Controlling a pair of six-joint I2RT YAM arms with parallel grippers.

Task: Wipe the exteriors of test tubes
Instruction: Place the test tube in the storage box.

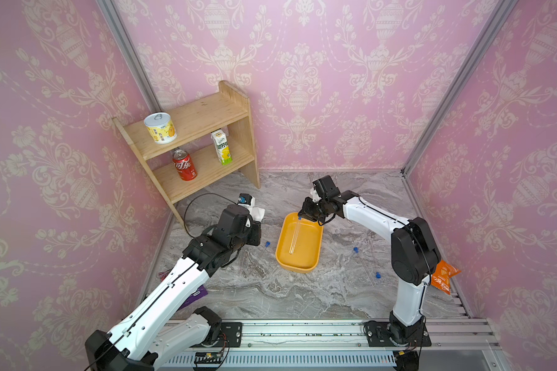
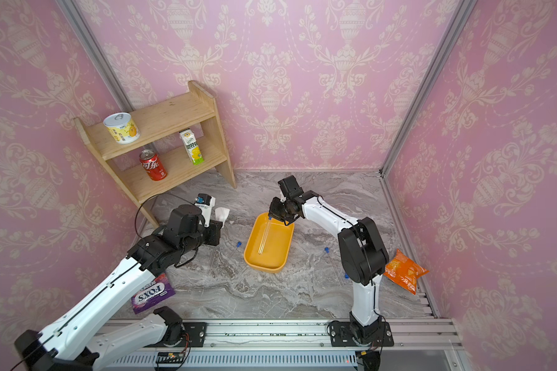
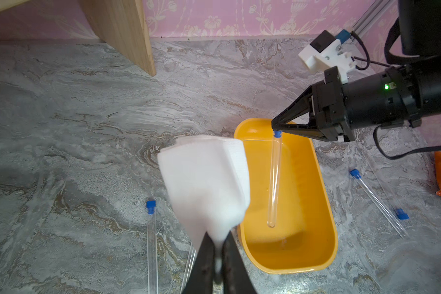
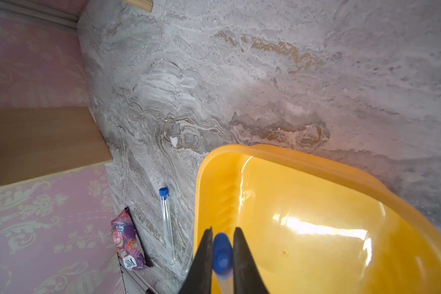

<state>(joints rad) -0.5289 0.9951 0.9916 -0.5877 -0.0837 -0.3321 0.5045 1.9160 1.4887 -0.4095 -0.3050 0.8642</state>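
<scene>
Left arm [image 1: 161, 295] stretches forward, left pincer [image 3: 218, 240] pinched tight on a white pad [image 3: 206, 178] — right arm [image 1: 412, 250] folds at the elbow; right pincer [image 4: 223, 230] clamped on a test tube [image 3: 274, 183].

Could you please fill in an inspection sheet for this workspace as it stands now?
Surface: grey marble-pattern tabletop.
Job's things: held test tube hangs by its blue cap over the yellow tray; loose tubes lie on the tabletop, two toward the left arm, two toward the right arm; white wiping pad lifted.
Clutter: purple candy bag, orange snack bag; wooden shelf holding yellow can, red cola can, drink carton.
Grippers: left gripper shut on the wiping pad; right gripper shut on the held tube's cap.
Cables: black cable loops beside the left arm.
Surroundings: pink patterned walls, aluminium rail in front.
</scene>
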